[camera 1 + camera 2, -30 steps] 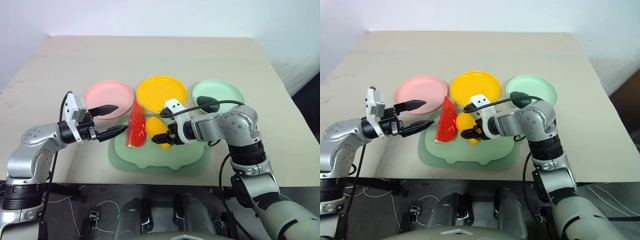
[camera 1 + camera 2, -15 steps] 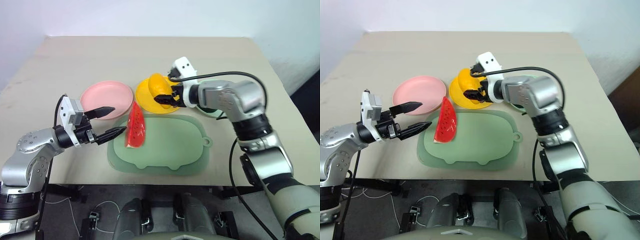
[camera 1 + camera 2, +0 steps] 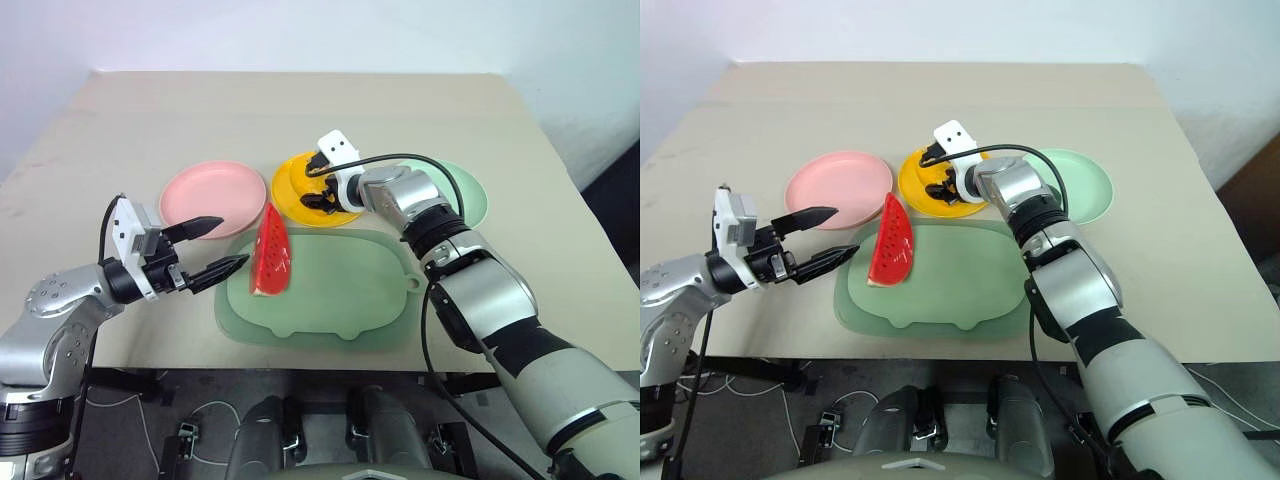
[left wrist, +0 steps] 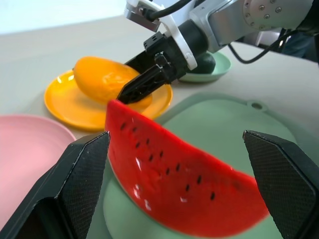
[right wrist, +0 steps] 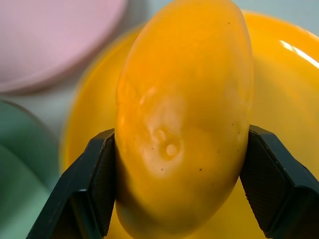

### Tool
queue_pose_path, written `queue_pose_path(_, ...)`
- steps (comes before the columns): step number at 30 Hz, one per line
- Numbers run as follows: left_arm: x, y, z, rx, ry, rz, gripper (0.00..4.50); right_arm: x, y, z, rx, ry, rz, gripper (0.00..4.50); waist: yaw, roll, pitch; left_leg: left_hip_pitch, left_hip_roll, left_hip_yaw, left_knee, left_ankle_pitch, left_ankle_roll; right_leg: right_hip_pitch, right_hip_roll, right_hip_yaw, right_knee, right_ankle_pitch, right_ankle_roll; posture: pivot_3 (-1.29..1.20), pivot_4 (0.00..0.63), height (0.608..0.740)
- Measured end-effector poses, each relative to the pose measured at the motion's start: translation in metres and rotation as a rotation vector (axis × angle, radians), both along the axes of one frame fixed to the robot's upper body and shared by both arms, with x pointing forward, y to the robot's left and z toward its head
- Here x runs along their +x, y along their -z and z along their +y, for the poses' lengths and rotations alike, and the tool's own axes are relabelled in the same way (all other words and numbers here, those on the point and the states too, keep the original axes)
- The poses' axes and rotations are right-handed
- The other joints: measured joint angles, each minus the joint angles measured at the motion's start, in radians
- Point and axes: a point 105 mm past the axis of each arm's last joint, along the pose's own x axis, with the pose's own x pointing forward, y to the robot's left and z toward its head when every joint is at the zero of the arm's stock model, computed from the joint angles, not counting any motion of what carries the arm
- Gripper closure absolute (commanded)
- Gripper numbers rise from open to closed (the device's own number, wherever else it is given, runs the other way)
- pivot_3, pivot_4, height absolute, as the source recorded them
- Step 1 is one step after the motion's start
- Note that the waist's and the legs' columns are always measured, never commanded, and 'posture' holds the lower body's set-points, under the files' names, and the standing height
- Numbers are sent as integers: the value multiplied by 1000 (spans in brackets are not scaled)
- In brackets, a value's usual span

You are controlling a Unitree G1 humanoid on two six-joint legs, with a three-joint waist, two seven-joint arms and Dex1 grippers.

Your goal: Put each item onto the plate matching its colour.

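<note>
My right gripper (image 3: 318, 196) is shut on the yellow-orange mango (image 5: 184, 119) and holds it low over the yellow plate (image 3: 292, 176); I cannot tell whether the mango touches the plate. The red watermelon wedge (image 3: 271, 252) stands on its rind at the left end of the pale green mat. My left gripper (image 3: 232, 243) stands open just left of the wedge, fingers level and pointing at it, not touching. The pink plate (image 3: 208, 190) lies bare behind the left gripper. The dark avocado (image 4: 205, 63) lies on the mint green plate (image 3: 472, 192), mostly hidden behind my right arm.
The large pale green mat (image 3: 335, 295) lies near the table's front edge, in front of the three plates. My right arm and its black cable reach across the mat's right end and the mint plate. Bare tabletop (image 3: 300, 110) stretches behind the plates.
My right gripper lifted the mango off the mat, carried it forward and brought it down over the yellow plate. The left gripper has stayed open beside the watermelon.
</note>
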Motion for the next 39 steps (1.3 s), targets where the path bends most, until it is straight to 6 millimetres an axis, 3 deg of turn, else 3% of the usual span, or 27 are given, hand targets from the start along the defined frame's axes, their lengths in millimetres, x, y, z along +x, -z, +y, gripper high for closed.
queue_pose_path(1,-1,0,1,-1,-2,1,0,0,-1,2,3,-2,-4,656,-3,0,0,0,0,0,0,0,0,0,0,0,0,0,0,0,150,696)
queue_pose_path(3,-1,-1,2,-5,-5,-1,0,0,-4,6,18,-7,-7,111,-8,0,0,0,0,0,0,0,0,0,0,0,1,0,0,0,150,696)
queue_pose_path(4,-2,-1,3,-5,-6,-5,0,0,-7,8,27,-12,-15,48,-11,0,0,0,0,0,0,0,0,0,0,0,1,0,0,0,150,696)
queue_pose_path(10,-2,1,7,-6,9,-6,0,3,-22,7,42,-25,-48,48,-15,0,0,0,0,0,0,0,0,-1,0,0,2,0,0,0,150,696)
queue_pose_path(13,-2,1,11,-11,9,-14,0,-3,-42,1,85,-93,-112,48,-11,0,0,-1,0,-1,0,0,0,-2,-1,0,2,0,0,0,150,696)
queue_pose_path(15,-3,3,14,-12,4,-18,0,-17,-57,-13,182,-133,-185,48,-5,-1,-1,-2,-1,-2,0,0,0,-1,-2,0,1,0,0,0,150,696)
queue_pose_path(17,-5,7,18,-15,-5,-5,0,-29,-57,-28,240,-131,-199,48,-4,-1,-1,-2,-1,-2,1,0,0,-1,-2,0,2,0,0,0,150,696)
queue_pose_path(21,-10,15,20,-31,-16,11,0,-68,-61,-39,312,-188,-248,48,-7,0,-1,-1,0,-2,1,0,-1,-2,-2,0,3,0,0,0,150,696)
queue_pose_path(27,-13,18,18,-40,-27,7,0,-115,-86,-62,416,-255,-325,48,4,-1,-1,0,0,-3,1,0,-1,-1,-2,0,2,0,0,0,150,696)
queue_pose_path(34,-12,16,18,-47,-43,-8,0,-148,-65,-84,489,-301,-253,48,17,-1,-1,0,0,-3,1,0,-1,1,-2,0,-2,0,-1,0,150,696)
queue_pose_path(39,-9,11,16,-49,-41,-24,0,-159,-52,-94,419,-323,-226,48,17,-1,-1,1,0,-3,1,0,0,2,-2,0,-3,0,-1,0,150,696)
